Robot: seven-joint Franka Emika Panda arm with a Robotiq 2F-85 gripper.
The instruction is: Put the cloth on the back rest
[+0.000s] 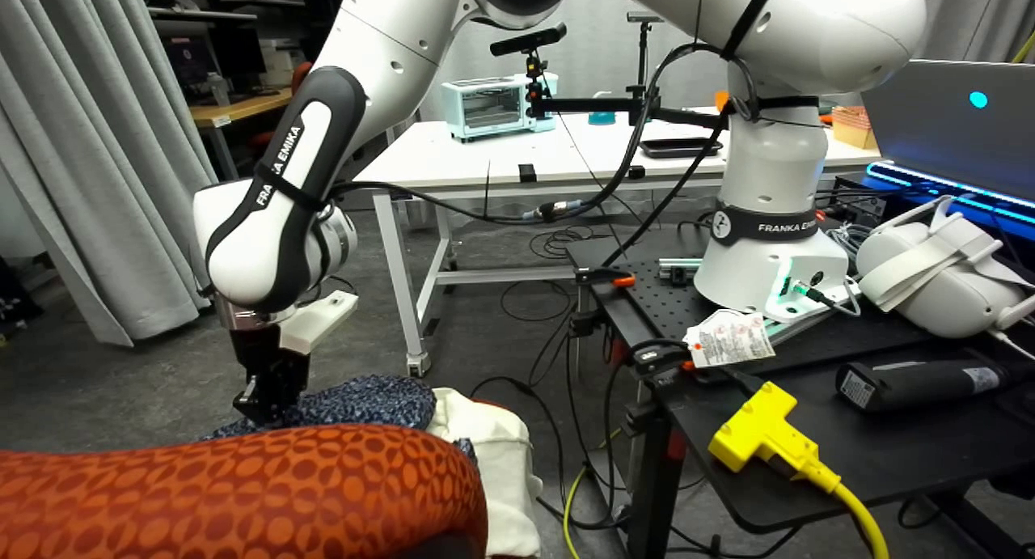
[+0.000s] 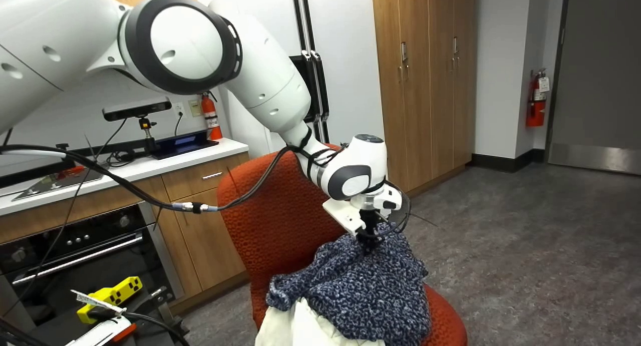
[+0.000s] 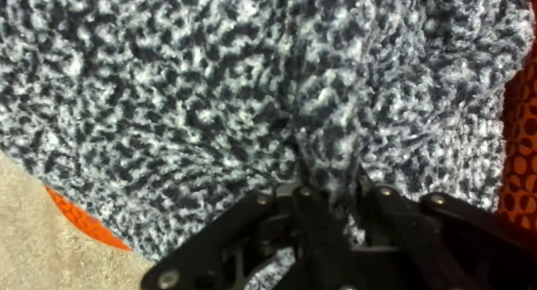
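Black flat worktop [image 1: 906,458]. Beyond its edge: rounded orange-red woven back rest [image 2: 280,211]. On the orange-red seat [image 2: 447,320] below, fuzzy pale-speckled navy cloth [image 2: 365,291] lies heaped, partly over creased cream-white fabric [image 2: 278,326]. Black jointed gripper [image 3: 332,174] clenches a fold of cloth. Yellow power block [image 1: 766,429] sits near the worktop's rounded corner.

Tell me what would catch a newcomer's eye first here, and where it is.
Probably the big white robot arm, arching across both exterior views, its gripper pinching the speckled navy cloth heaped on the chair seat. Next, the orange-red back rest, filling the lower left foreground in an exterior view. Then the bright yellow power block on the black table, lower right in the same view.
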